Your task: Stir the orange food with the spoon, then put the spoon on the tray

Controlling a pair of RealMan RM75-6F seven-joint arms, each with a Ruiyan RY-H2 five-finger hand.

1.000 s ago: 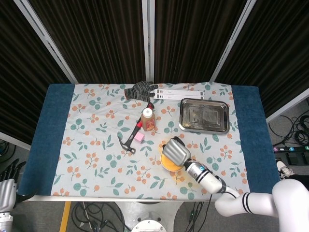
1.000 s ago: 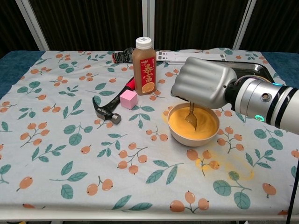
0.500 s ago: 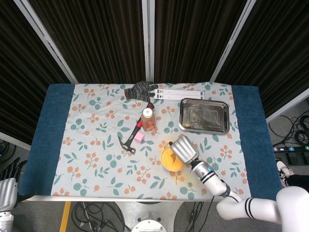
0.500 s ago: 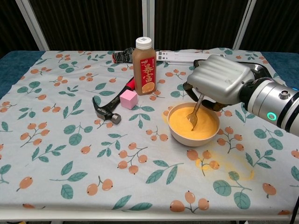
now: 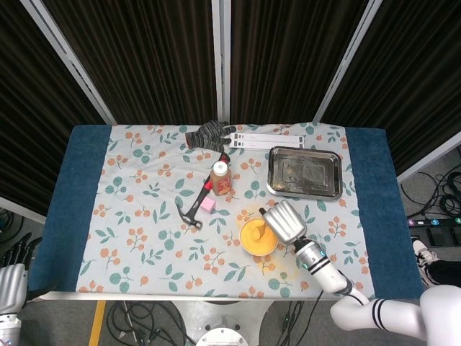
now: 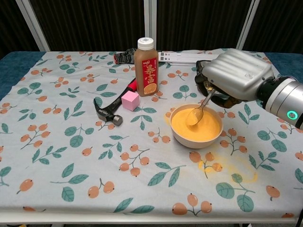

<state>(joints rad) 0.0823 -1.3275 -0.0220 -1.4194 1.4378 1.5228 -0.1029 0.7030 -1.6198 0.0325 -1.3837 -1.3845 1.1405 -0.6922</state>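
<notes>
Nearest the front edge of the desk, towards its right side, stands the bowl of orange food, with a yellowish smear on the cloth just in front of it. The spoon leans with its bowl resting in the food and its handle rising to the right hand, which hangs over the bowl's far right rim and grasps the handle from above. Left of the bowl lie a hammer and a pink cube, with a juice bottle upright behind them. Farther back, near the far right corner, sits the metal tray, well apart from the bowl. The left hand hangs off the desk's front left corner, released. The likely trouble: the coated spoon could drip on the cloth on its way to the tray, or a sideways push could tip the bowl.
</notes>
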